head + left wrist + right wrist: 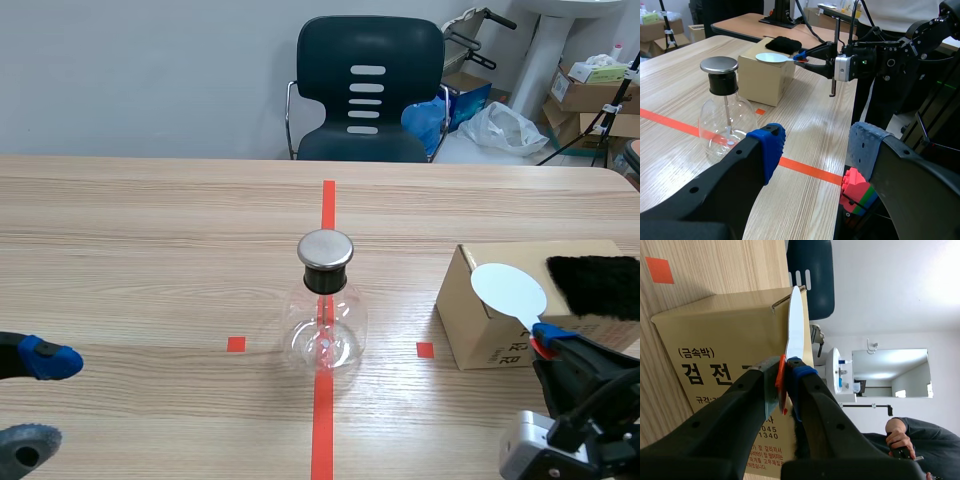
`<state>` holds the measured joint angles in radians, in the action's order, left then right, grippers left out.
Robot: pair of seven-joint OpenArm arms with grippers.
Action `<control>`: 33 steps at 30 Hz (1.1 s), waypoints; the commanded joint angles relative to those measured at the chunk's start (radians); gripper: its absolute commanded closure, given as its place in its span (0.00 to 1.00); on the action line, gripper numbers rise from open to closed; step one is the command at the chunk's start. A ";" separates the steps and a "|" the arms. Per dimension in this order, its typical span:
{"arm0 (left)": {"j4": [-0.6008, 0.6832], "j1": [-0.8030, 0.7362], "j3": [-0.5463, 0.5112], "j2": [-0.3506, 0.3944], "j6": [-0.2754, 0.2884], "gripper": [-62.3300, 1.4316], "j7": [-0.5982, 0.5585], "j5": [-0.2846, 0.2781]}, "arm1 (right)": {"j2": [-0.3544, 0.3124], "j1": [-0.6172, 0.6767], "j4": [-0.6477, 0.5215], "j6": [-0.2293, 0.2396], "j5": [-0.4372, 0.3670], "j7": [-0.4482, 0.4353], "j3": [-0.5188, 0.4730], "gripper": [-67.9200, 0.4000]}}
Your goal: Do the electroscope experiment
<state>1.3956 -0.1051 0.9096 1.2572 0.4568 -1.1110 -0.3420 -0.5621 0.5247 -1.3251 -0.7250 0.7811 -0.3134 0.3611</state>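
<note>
Background things sitting beyond the wooden table [150,220].
A dark chair [370,90] is standing at the far edge; a blue bag [428,120], a white plastic bag [505,128] and stacked cardboard boxes [585,98] are lying beyond it.

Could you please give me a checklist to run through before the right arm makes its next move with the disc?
1. Right claw shut on the white disc by its handle: ok.
2. Black fur lying on the cardboard box, beside the disc: ok.
3. Disc clear of the box top: cannot tell.
4. Flask upright, metal cap on: ok.
5. Left claw open, apart from the flask: ok.
</note>
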 commanded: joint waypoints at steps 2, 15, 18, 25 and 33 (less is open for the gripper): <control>0.005 0.003 -0.003 0.001 0.003 0.48 -0.014 -0.006 | -0.008 -0.007 -0.020 -0.058 0.000 0.000 -0.008 0.98; 0.005 0.003 -0.003 0.001 0.003 0.48 -0.014 -0.006 | -0.008 -0.007 -0.020 -0.058 0.001 0.000 -0.008 0.98; 0.005 0.003 -0.003 0.001 0.003 0.48 -0.010 -0.006 | -0.008 -0.007 -0.020 -0.058 0.001 0.000 -0.008 0.98; 0.005 0.003 -0.003 0.001 0.003 0.48 0.011 -0.006 | -0.008 -0.007 -0.020 -0.058 0.000 0.001 -0.008 0.98; 0.005 0.003 -0.003 0.001 0.003 0.48 0.011 -0.006 | -0.008 -0.007 -0.020 -0.058 0.001 0.001 -0.008 0.98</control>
<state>1.3956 -0.1051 0.9096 1.2572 0.4568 -1.0817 -0.3420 -0.5621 0.5247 -1.3251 -0.7250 0.7811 -0.3134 0.3611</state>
